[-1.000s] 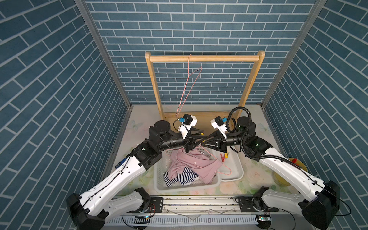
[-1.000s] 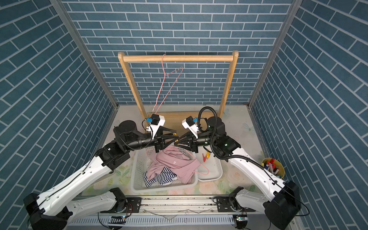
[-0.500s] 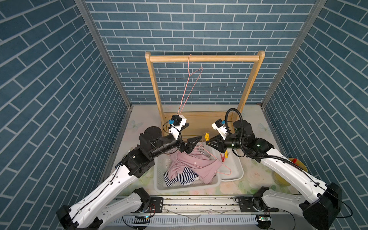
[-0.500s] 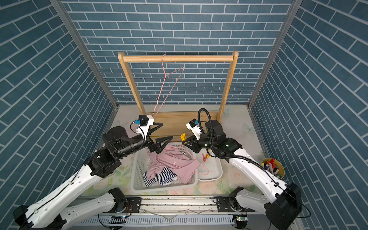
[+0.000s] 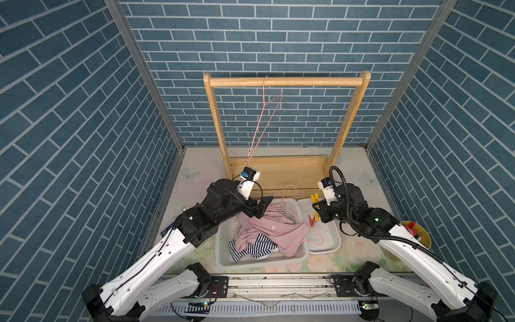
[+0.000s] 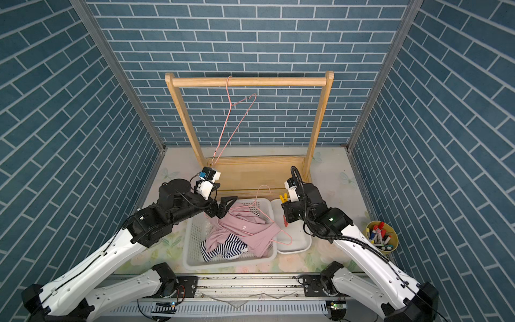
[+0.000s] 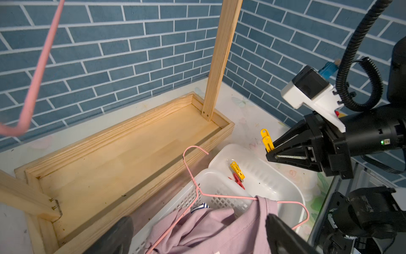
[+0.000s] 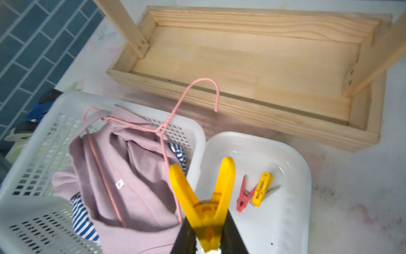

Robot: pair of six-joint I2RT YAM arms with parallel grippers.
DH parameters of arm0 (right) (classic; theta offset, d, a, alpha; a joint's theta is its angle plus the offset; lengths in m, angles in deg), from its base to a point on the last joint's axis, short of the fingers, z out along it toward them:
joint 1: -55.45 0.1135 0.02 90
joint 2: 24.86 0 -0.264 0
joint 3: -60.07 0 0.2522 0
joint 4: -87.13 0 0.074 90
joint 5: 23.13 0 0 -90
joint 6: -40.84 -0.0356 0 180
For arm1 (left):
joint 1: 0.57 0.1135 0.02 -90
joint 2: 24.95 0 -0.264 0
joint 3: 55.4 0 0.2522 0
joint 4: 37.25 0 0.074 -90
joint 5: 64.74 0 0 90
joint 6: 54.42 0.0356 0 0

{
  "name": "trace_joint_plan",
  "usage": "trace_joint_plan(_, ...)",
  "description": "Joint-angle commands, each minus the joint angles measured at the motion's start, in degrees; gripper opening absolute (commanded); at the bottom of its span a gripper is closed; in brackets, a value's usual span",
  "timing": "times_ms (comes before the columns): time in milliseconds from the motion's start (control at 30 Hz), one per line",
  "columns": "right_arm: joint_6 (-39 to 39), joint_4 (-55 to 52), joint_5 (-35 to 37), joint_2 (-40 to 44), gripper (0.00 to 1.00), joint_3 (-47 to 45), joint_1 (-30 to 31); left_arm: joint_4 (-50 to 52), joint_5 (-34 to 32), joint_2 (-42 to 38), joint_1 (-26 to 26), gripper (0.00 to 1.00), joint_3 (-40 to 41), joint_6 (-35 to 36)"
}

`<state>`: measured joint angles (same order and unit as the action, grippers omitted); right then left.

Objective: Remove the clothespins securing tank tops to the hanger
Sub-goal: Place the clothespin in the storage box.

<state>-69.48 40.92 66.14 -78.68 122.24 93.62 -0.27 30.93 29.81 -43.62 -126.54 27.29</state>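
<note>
Pincer R (image 8: pixel 206 233) nips yellow clothespin (image 8: pixel 204 198) over tray (image 8: pixel 285 220); L pincer (image 5: pixel 263 207) agape.

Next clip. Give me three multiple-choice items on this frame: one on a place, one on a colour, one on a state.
1. Where does the red clothespin lie?
A) in the white tray
B) in the mesh basket
C) on the wooden rack base

2. What colour is the held clothespin in the right gripper?
A) grey
B) red
C) yellow

3. How do the jaws of the left gripper stand?
A) shut, empty
B) open, holding nothing
C) shut on cloth

Key:
1 A, it rests on the tray floor.
2 C, it is plainly yellow in the right wrist view.
3 B, the jaws stand wide apart and grip nothing.
</note>
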Motion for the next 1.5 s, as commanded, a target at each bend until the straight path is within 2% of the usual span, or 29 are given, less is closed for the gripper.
trace_joint_plan(0,-6.52,-1.39,5.06,0.42,0.0,-1.73,-0.38,6.17,-0.87,3.8,-0.11,0.93,-1.53,-0.2)
trace_joint_plan(200,-9.62,-1.41,1.15,-3.09,0.0,-2.76,-1.94,6.47,1.95,13.18,-0.19,0.86,-5.36,-2.04)
trace_joint_plan(400,-10.83,0.62,-0.76,-6.08,0.0,-5.56,-2.68,4.85,0.67,20.09,-0.28,0.86,-8.86,-4.28)
trace_joint_plan(567,-12.09,5.12,-3.88,-6.35,0.0,-9.15,-3.85,4.52,-2.67,25.94,-1.0,0.79,-11.53,-6.15)
trace_joint_plan(767,-12.82,9.88,-8.6,-8.84,0.0,-10.85,-5.49,4.92,-3.09,33.36,-2.01,0.73,-15.89,-8.09)
trace_joint_plan(967,-12.53,11.34,-9.37,-10.3,0.0,-12.31,-6.86,3.58,-6.36,39.0,-3.67,0.72,-18.53,-7.94)
trace_joint_plan(1233,-11.89,12.34,-5.81,-9.01,0.0,-15.71,-7.93,3.63,-3.33,44.05,-3.8,0.72,-21.51,-8.07)
trace_joint_plan(1467,-11.32,13.41,-3.16,-7.32,0.0,-17.54,-7.94,5.26,-4.53,47.28,-3.8,0.71,-23.55,-9.02)
